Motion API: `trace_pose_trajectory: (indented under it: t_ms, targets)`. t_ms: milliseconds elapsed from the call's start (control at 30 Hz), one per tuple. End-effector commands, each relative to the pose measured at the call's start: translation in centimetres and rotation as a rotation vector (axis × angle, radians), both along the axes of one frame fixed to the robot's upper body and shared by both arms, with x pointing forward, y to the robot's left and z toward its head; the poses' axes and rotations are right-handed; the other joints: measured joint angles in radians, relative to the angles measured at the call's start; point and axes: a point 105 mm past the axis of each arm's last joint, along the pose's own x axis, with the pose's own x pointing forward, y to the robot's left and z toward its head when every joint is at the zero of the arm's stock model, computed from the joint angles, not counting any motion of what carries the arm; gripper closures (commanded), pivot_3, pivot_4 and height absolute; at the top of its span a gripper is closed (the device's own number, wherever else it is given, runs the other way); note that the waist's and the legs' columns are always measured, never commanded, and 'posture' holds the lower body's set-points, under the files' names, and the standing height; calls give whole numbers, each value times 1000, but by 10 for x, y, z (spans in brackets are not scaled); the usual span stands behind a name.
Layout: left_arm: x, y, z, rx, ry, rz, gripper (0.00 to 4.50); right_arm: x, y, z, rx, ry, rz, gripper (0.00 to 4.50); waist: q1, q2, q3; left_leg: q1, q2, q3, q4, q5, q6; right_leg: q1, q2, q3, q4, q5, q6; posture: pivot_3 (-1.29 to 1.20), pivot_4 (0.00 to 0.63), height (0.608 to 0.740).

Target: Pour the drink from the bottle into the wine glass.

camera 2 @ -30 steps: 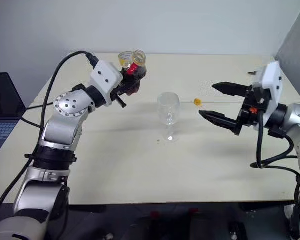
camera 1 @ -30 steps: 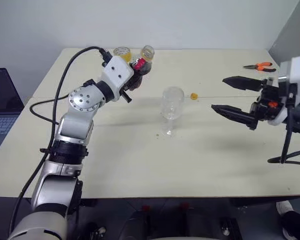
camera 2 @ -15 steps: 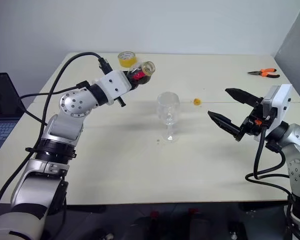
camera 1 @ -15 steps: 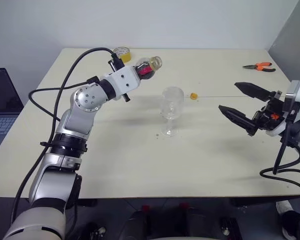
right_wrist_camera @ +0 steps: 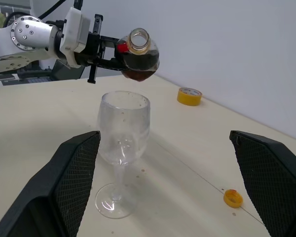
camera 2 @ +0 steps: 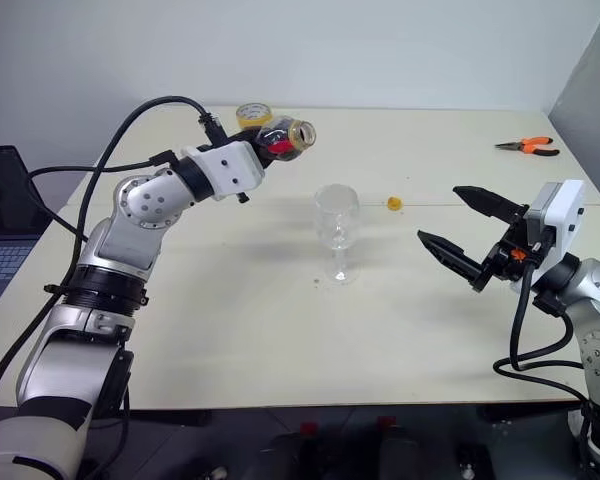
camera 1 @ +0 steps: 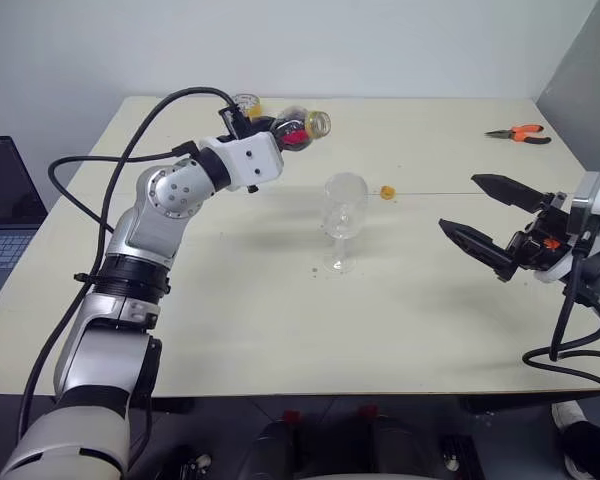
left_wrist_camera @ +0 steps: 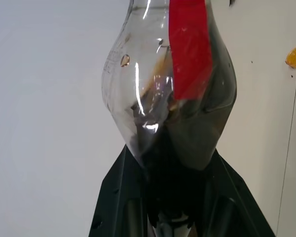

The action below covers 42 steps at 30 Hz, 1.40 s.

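The bottle (camera 2: pixel 283 138) is being gripped by the left pincer (camera 2: pixel 258 150), whose fingers are clamped on the squat round body, and it is being held up in the air over the far left part of the bench (camera 2: pixel 280 330). From that pincer outward, the bottle's long axis is lying close to level, its open, capless mouth being pointed toward the robot's right. The drink (right_wrist_camera: pixel 138 63) is being kept pooled in the low side of the belly, and none is seen leaving the mouth.

Beyond the mouth, lower and nearer the robot, the wine glass (camera 2: pixel 337 232) is being left standing upright on the bench, its bowl seemingly empty. The mouth is being held short of the rim, up and to the glass's far left, not above it. So the coming move is judged to turn on that gap: the mouth needs to be carried over the bowl before more tilt is given.

The right pincer (camera 2: pixel 467 234) is being held with its fingers spread wide and nothing between them, well apart from the glass on the right side. A small yellow cap (camera 2: pixel 394 203) is lying on the bench behind the glass, between it and that pincer. The left arm is plainly the nearer one.
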Motion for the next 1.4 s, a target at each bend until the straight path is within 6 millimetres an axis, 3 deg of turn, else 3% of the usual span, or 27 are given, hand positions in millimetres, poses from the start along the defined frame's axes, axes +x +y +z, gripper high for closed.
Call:
trace_pose_trajectory:
  t_ms: [33, 433, 967, 1400]
  targets:
    - [-5, -9, 22, 28, -98, -32, 3761, -6, 4, 12, -16, -53, 16, 0, 0, 0, 0, 0, 0, 0, 0, 0, 0, 0, 0, 0, 0, 0, 0, 0, 150, 740]
    - [-4, -21, 16, 164, -171, -56, 3761, -4, 1, 11, -19, -49, -12, 0, 0, 0, 0, 0, 0, 0, 3, 0, 0, 0, 0, 0, 0, 0, 0, 0, 150, 740]
    - [-6, -25, 14, 190, -205, -83, 3761, -4, -2, 12, -33, -50, -33, 0, 0, 0, 0, 0, 0, 0, 3, 0, 0, 0, 0, 0, 1, 0, 0, 0, 150, 740]
    - [-3, -20, 17, 228, -230, -73, 3762, 0, -7, -4, -89, -10, -59, 0, 0, 0, 0, 0, 0, 0, 3, 0, 0, 0, 0, 0, 1, 0, 0, 0, 150, 740]
